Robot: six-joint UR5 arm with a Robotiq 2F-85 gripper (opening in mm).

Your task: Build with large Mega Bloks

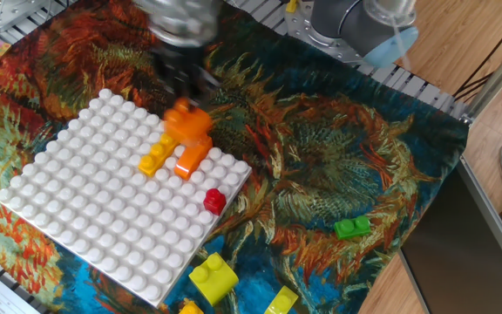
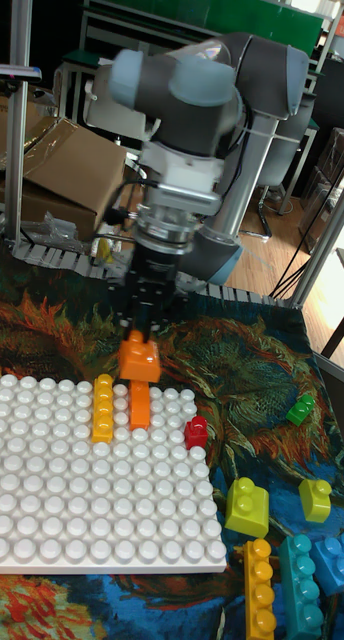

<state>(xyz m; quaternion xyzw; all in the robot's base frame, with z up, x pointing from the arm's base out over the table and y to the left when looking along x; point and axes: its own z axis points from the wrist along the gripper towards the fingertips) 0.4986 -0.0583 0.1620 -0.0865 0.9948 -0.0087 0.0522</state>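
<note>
My gripper is shut on an orange Mega Blok, holding it well above the far edge of the white baseplate. Beneath it, an orange bar and a yellow bar sit side by side on the plate. A small red one-stud brick stands near the plate's right edge. The gripper is motion-blurred in the fixed view.
Loose bricks lie on the patterned cloth: a green one, a lime-yellow one, another yellow one. Teal and blue bricks and a yellow bar lie at the front. The arm's base stands behind.
</note>
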